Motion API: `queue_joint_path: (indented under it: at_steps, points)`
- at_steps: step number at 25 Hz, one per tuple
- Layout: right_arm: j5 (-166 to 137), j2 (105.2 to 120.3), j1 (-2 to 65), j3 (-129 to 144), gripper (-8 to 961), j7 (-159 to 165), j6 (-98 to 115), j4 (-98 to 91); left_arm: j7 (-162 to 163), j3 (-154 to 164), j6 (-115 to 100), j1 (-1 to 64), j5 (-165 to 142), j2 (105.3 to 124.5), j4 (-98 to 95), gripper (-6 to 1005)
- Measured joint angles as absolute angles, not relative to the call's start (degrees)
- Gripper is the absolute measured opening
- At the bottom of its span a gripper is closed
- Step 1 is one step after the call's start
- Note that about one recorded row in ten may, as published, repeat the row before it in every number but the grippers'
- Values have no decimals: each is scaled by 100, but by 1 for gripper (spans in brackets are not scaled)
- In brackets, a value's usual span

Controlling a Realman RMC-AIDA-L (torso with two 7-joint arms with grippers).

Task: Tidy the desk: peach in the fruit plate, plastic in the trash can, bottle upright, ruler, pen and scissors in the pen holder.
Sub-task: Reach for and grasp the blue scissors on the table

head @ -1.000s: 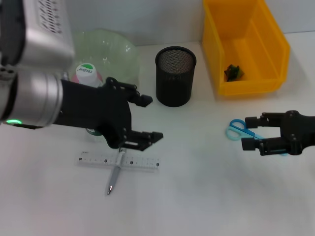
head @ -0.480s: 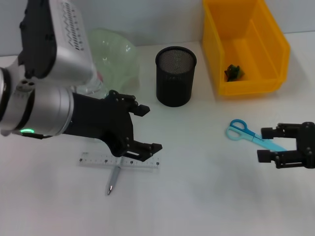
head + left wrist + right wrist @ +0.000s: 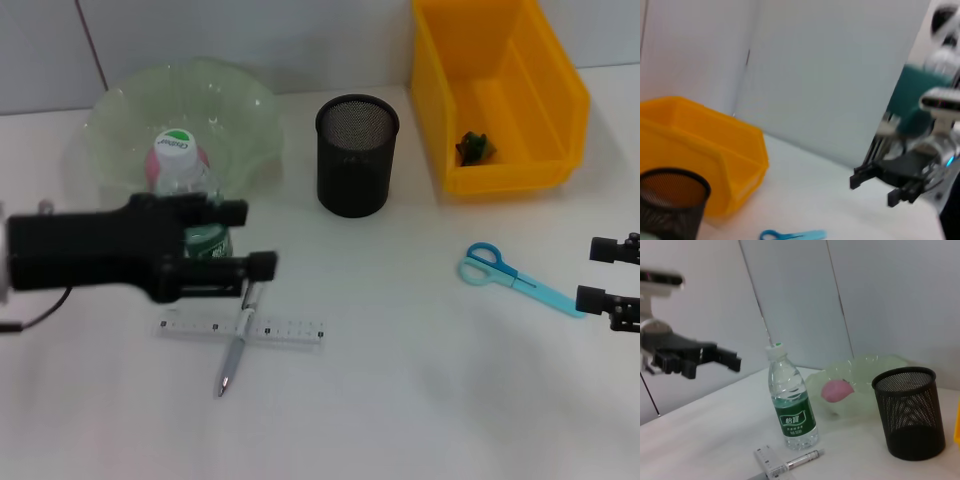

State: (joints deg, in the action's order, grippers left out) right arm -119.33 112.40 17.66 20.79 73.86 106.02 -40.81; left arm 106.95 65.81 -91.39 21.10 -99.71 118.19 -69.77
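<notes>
The clear bottle (image 3: 186, 195) with a green label stands upright in front of the green fruit plate (image 3: 230, 100); it also shows in the right wrist view (image 3: 792, 407). A pink peach (image 3: 836, 390) lies in the plate (image 3: 865, 375). The ruler (image 3: 285, 332) lies flat with the pen (image 3: 236, 350) across it. The blue scissors (image 3: 508, 272) lie flat at the right. The black mesh pen holder (image 3: 357, 155) is empty. Green plastic (image 3: 475, 147) lies in the yellow bin (image 3: 500, 170). My left gripper (image 3: 255, 238) is open beside the bottle. My right gripper (image 3: 598, 275) is open, right of the scissors.
The yellow bin (image 3: 715, 145) and pen holder (image 3: 670, 202) stand side by side at the back. The left wrist view shows the scissors (image 3: 795, 234) and my right gripper (image 3: 874, 190). The right wrist view shows my left gripper (image 3: 712, 365).
My left arm has drawn back to the left, uncovering the upright bottle and plate. My right gripper has moved right, away from the scissors, to the table's edge.
</notes>
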Motion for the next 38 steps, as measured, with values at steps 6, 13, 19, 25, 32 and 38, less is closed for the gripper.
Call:
queue_joint_path:
  at_steps: [6,13,19,25,32,38]
  points:
    - [-11928,11258,1740,2048,799,7358,10642,-4074,8696,5616,-9995,2100,-9938,11820,-4848,810]
    - [-11926,11258,1787,2044,799,7405,10696,-4062,7368,5726,-9568,1774,-9947,11862,-4521,810]
    - [-11959,11260,1812,2087,799,7496,10685,-4055,7038,5716,-9356,1823,-10188,11817,-4306,810]
    - [-12089,11338,2030,2393,799,8359,10686,-4668,7023,5699,-9354,1861,-10257,11824,-4307,810]
    - [-13007,11402,2727,3189,799,10608,10608,-6342,6929,5685,-9354,1887,-10216,11839,-4269,809]
    - [-14120,11316,3423,4077,799,11979,10473,-6843,6927,5675,-9356,1890,-10209,11839,-4266,809]
